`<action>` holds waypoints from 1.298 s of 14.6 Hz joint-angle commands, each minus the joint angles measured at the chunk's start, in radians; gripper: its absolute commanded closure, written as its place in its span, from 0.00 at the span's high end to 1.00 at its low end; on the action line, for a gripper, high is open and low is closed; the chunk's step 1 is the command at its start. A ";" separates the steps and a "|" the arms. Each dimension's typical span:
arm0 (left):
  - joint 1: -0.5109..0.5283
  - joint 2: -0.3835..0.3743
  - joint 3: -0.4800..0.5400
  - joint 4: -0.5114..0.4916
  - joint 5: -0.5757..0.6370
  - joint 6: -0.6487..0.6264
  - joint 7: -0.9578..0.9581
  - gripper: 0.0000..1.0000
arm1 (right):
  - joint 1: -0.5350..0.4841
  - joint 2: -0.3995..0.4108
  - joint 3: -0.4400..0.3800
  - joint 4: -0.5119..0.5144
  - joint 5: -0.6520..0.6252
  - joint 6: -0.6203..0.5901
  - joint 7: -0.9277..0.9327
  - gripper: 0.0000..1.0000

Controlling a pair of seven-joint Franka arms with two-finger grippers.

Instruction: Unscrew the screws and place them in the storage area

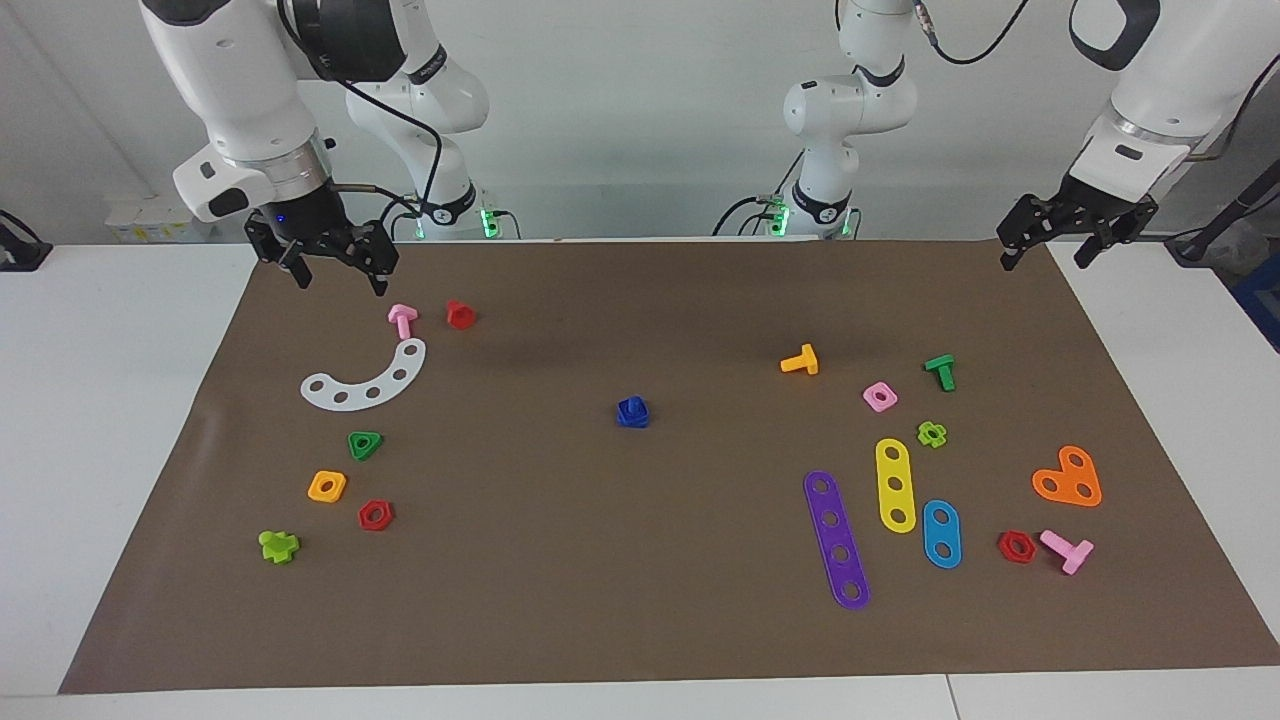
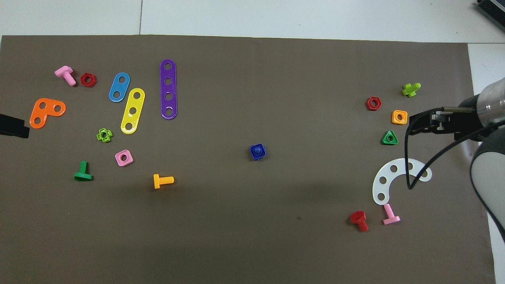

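The dark-blue screw (image 1: 632, 411) stands in the middle of the brown mat, apparently threaded into a dark-blue rounded-square nut. In the overhead view only its round stem tip (image 2: 257, 150) shows in the nut's hole, and its head is hidden. My right gripper (image 1: 340, 278) is open and empty, raised over the mat's right-arm end close to the orange and green nuts. It also shows in the overhead view (image 2: 412, 125). My left gripper (image 1: 1045, 258) is open and empty, raised near the middle of the mat's edge at the left arm's end, and only its tip shows in the overhead view (image 2: 23, 128).
At the right arm's end lie a white curved strip (image 1: 365, 380), a red bolt (image 1: 460, 314) and several nuts. At the left arm's end lie purple (image 1: 837, 538), yellow and blue strips, an orange plate (image 1: 1068, 478), and orange, green and pink bolts.
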 commanded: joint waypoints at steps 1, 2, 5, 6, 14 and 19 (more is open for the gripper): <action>-0.003 0.012 0.007 0.029 -0.019 -0.028 0.004 1.00 | -0.016 -0.029 0.006 -0.033 0.014 0.024 -0.030 1.00; -0.004 0.012 0.007 0.027 -0.020 -0.029 0.004 1.00 | -0.016 -0.029 0.006 -0.033 0.014 0.024 -0.032 1.00; -0.021 0.006 -0.004 0.012 -0.023 -0.036 0.001 1.00 | -0.016 -0.029 0.006 -0.033 0.014 0.024 -0.030 1.00; -0.050 0.000 -0.015 -0.006 -0.025 -0.040 0.001 1.00 | -0.016 -0.029 0.006 -0.033 0.014 0.024 -0.030 1.00; -0.322 0.102 -0.016 -0.039 -0.124 0.071 -0.317 1.00 | -0.016 -0.029 0.007 -0.031 0.022 0.022 -0.032 1.00; -0.487 0.213 -0.016 -0.040 -0.181 0.304 -0.619 0.99 | -0.014 -0.027 0.007 -0.031 0.023 0.021 -0.032 1.00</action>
